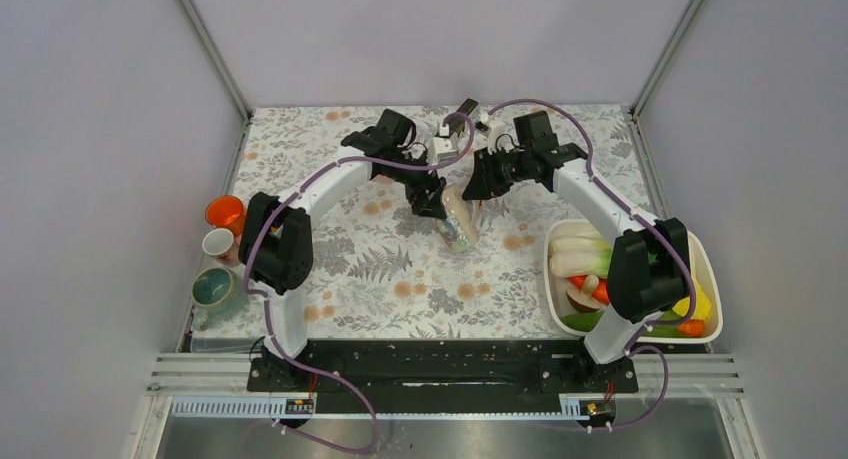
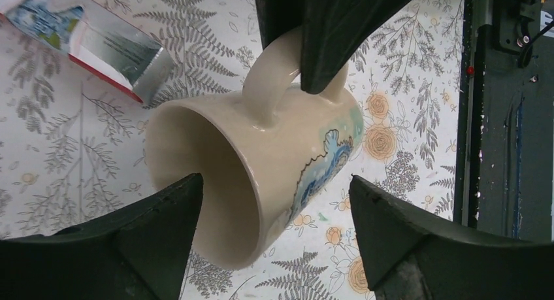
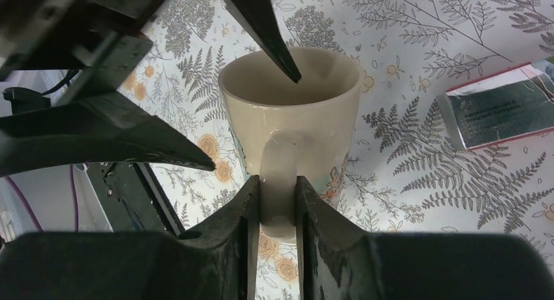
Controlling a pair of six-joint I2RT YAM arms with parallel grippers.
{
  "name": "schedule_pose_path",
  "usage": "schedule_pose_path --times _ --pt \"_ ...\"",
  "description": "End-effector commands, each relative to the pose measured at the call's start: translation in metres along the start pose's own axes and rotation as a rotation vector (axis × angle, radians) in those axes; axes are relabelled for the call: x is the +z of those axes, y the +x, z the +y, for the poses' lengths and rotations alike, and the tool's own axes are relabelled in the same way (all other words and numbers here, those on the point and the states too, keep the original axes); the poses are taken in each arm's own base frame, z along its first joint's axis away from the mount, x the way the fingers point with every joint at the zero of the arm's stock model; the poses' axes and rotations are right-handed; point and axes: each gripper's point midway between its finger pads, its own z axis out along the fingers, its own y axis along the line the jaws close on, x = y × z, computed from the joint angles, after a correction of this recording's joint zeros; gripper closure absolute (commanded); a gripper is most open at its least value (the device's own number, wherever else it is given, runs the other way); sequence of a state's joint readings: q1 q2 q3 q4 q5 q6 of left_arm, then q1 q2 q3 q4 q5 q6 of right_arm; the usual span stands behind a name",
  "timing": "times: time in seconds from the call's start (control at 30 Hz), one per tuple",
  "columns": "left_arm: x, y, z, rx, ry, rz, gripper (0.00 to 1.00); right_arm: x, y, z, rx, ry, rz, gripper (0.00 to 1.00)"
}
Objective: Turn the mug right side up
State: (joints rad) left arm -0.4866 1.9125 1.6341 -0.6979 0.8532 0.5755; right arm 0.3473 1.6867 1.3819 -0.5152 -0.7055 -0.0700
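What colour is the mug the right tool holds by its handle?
The mug is cream with a blue-green design on its side, clearest in the left wrist view.

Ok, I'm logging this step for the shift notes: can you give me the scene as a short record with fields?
mug: cream with a blue pattern, tilted, mouth facing sideways
handle: clamped by the right pincer
left pincer: open, one finger at the mug's mouth, the other outside its wall
resting or lifted: lifted
box: lies near the mug
left edge: orange cup, white cup, green cup
right edge: bin holding vegetables
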Motion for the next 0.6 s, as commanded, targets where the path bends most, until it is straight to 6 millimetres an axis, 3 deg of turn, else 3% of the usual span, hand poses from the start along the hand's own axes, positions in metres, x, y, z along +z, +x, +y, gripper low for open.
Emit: schedule_pose_path --times 0.0,0.07,0.13,0.17,0.23,0.27,0.37,0.4,0.43,0.57 --pt "0.009 0.0 -0.011 0.001 0.094 -0.026 0.17 -0.023 -0.044 0.044 -0.121 -0.12 -0.156 1.0" --pt "0.012 0.007 -0.015 -0.004 0.117 -0.013 0.25 -0.023 -0.047 0.046 -0.123 -0.126 -0.17 1.0" --pt "0.012 0.008 -0.02 -0.01 0.138 -0.012 0.42 -0.023 -0.049 0.047 -0.122 -0.127 -0.176 1.0" --pt "0.011 0.008 -0.022 -0.014 0.147 -0.014 0.52 -0.022 -0.049 0.047 -0.119 -0.13 -0.175 1.0" --pt "0.008 0.007 -0.029 -0.021 0.169 -0.015 0.87 -0.023 -0.05 0.047 -0.123 -0.132 -0.181 1.0" --pt "0.006 0.006 -0.032 -0.026 0.168 -0.013 0.99 -0.023 -0.049 0.046 -0.122 -0.129 -0.181 1.0" --pt "-0.003 0.006 -0.038 -0.055 0.145 0.002 1.0 -0.023 -0.048 0.038 -0.083 -0.075 -0.183 1.0" --pt "-0.007 0.005 -0.039 -0.07 0.121 0.011 1.0 -0.023 -0.048 0.036 -0.073 -0.055 -0.184 0.93" --pt "-0.011 0.004 -0.038 -0.085 0.089 0.023 1.0 -0.023 -0.047 0.032 -0.067 -0.037 -0.183 0.78" --pt "-0.041 0.018 -0.023 -0.14 -0.158 0.145 1.0 -0.027 -0.044 0.028 -0.058 0.014 -0.193 0.04"
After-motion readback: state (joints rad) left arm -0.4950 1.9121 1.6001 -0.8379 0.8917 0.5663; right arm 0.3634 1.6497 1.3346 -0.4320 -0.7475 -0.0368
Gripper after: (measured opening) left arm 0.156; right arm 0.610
